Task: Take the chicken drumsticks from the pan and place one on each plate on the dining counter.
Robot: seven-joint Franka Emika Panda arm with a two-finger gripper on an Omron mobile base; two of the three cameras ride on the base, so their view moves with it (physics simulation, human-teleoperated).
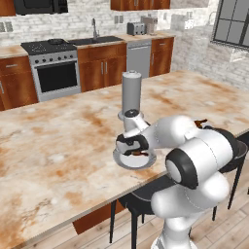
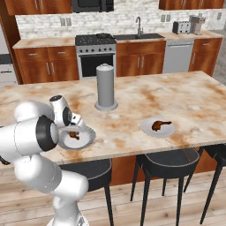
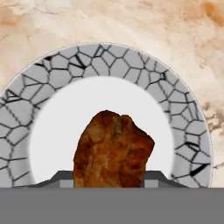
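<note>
My gripper (image 1: 134, 150) is shut on a reddish-brown chicken drumstick (image 3: 113, 151) right over a pale plate (image 3: 109, 61) with a crackled rim. That plate (image 1: 121, 161) (image 2: 86, 140) sits near the front edge of the dining counter (image 1: 58, 146). I cannot tell whether the held drumstick (image 2: 74, 135) touches the plate. A second plate (image 2: 164, 131) lies further right on the counter (image 2: 176, 97), with the other drumstick (image 2: 160, 125) lying on it. A small dark shape on the stove at the back looks like the pan (image 2: 104, 35).
A tall grey cylinder (image 1: 131, 92) (image 2: 106, 86) on a round base stands just behind the near plate. Black bar stools (image 2: 170, 163) are tucked under the counter's front edge. Cabinets, oven and sink line the far wall.
</note>
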